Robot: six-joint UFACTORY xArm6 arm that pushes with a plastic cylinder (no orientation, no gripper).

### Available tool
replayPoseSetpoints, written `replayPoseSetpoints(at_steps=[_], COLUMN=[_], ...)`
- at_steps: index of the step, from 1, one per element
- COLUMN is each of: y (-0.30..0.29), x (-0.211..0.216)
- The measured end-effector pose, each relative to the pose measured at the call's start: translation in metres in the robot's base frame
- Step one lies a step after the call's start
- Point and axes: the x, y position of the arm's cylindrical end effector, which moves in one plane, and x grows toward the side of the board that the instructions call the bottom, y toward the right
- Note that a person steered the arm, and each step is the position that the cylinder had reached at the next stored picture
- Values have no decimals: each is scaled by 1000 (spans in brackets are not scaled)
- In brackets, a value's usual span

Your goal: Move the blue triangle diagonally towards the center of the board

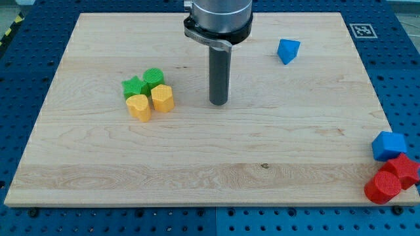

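Observation:
The blue triangle (287,50) lies on the wooden board (197,164) near the view's top right. My tip (218,103) rests on the board near its middle, well to the left of and below the blue triangle, not touching any block.
A cluster sits left of my tip: a green star (134,87), a green cylinder (153,78), a yellow heart (138,107) and a yellow block (162,98). At the view's bottom right edge lie a blue block (388,145) and two red blocks (401,169) (382,188).

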Motion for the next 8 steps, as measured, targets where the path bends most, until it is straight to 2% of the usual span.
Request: replayPoseSetpoints(at_steps=[5,8], y=[0,-2], x=[-89,-92])
